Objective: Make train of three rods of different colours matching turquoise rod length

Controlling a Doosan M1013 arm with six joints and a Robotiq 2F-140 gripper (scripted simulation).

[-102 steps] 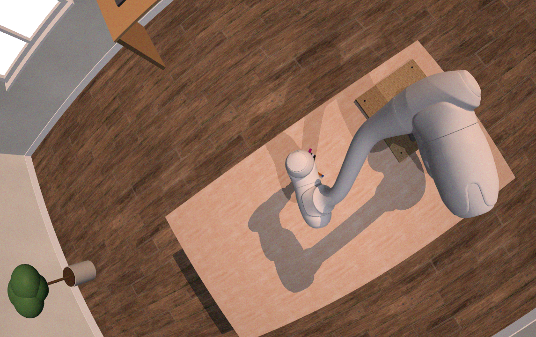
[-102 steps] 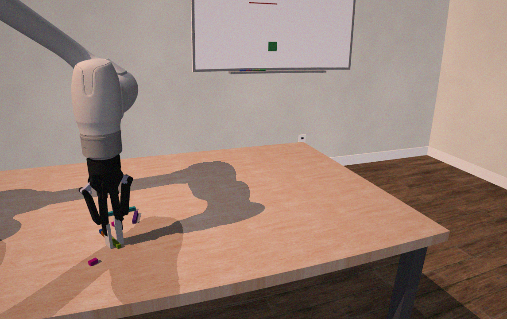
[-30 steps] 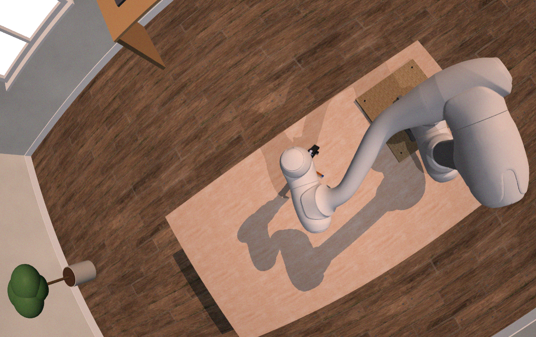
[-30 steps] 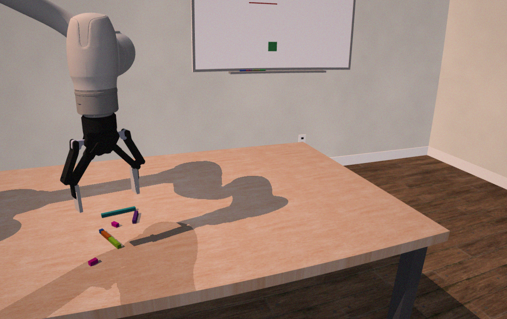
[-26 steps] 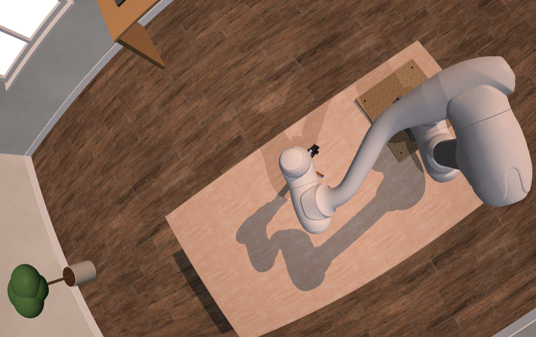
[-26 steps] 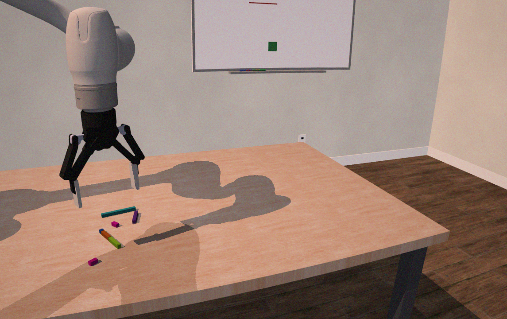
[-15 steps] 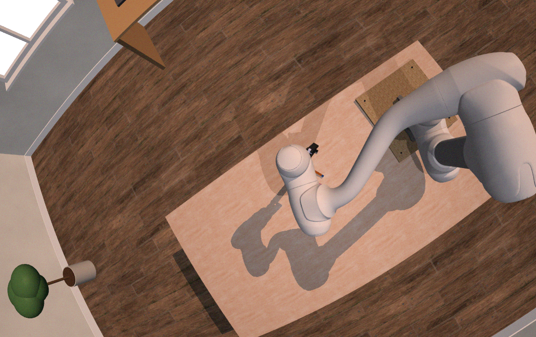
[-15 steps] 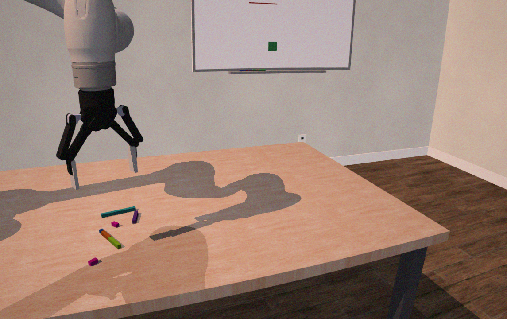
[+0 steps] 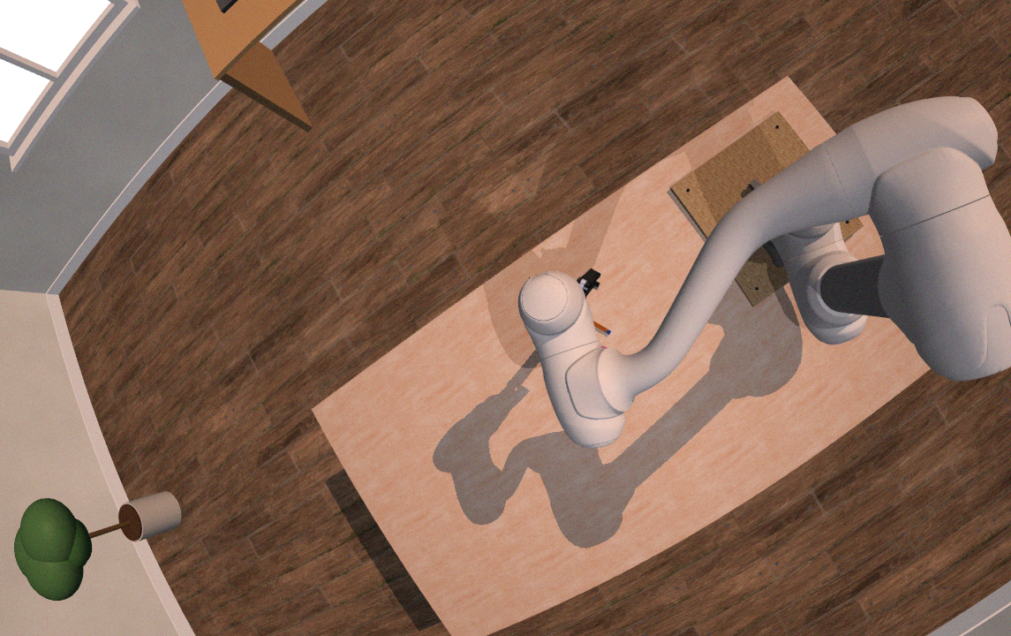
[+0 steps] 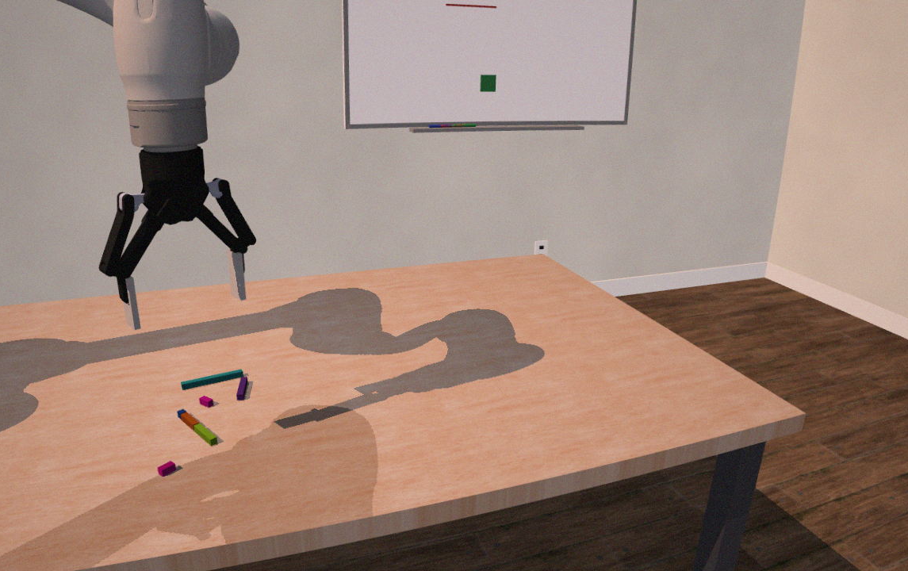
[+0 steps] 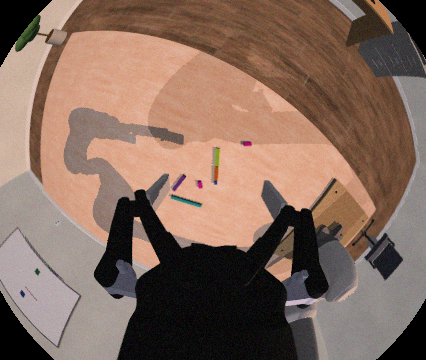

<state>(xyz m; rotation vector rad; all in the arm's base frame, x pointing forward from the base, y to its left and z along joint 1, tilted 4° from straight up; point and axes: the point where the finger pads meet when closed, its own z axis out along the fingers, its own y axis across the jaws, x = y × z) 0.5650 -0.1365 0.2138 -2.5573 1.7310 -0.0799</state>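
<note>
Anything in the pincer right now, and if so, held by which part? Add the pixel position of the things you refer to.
Nothing held: the pincer (image 10: 187,313) (image 11: 216,185) is wide open above the table (image 10: 514,397) (image 11: 123,65) (image 9: 429,442), no rod between its fingers.

The pale wooden table (image 9: 414,442) (image 10: 584,397) (image 11: 98,60) carries a blue rod (image 9: 607,332) (image 10: 181,413) (image 11: 215,183), an orange rod (image 9: 599,326) (image 10: 189,419) (image 11: 216,173) and a lime rod (image 10: 205,434) (image 11: 217,156), laid flat in one line with the orange between the other two. Near that row lies a short magenta rod (image 10: 206,400) (image 11: 199,184), with a purple rod (image 10: 242,387) (image 11: 179,182) close to one end of a turquoise rod (image 10: 212,379) (image 11: 186,201). A second magenta rod (image 10: 166,469) (image 11: 246,143) lies apart beyond the lime end, and a brown board (image 9: 710,185) (image 11: 343,205) rests elsewhere on the tabletop.
</note>
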